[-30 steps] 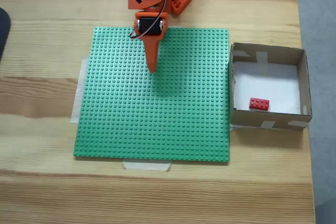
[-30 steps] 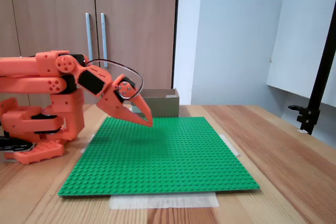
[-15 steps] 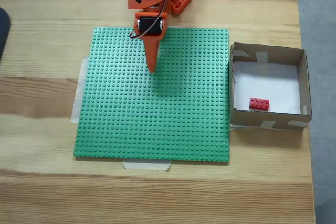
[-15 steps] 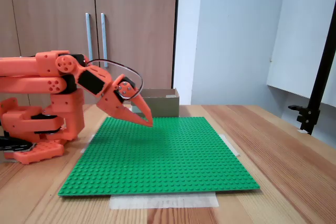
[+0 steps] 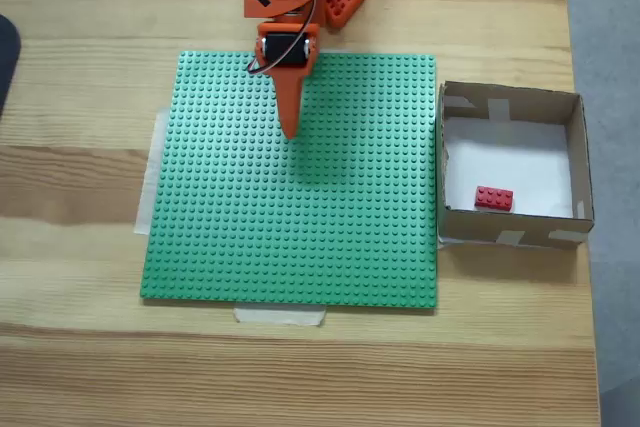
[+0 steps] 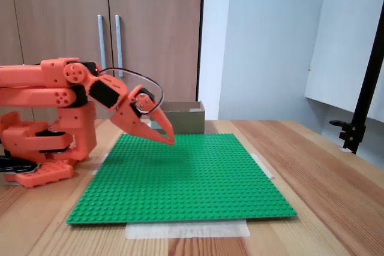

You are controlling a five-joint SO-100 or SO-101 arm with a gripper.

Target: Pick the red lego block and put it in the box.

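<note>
Nearest in the low side-on fixed view: pale tape (image 6: 187, 229) pinning the front edge of a flat green studded baseplate (image 6: 180, 178) to a light wooden table (image 6: 324, 172). Above the baseplate's left part, held clear of the studs, an orange two-finger gripper (image 6: 170, 138) (image 5: 291, 131) on a folded orange robot arm (image 6: 54, 88), fingers pressed together to one point, holding nothing. Farthest, just beyond the baseplate's far edge, a shallow brown cardboard box (image 6: 183, 117) (image 5: 510, 227) with pale tape pieces; inside it, seen from above, a small red studded lego block (image 5: 493, 198) flat on the white bottom beside the near wall.

Red lego block (image 5: 494, 198) lies flat (near wall) inside box (image 5: 578, 162).
</note>
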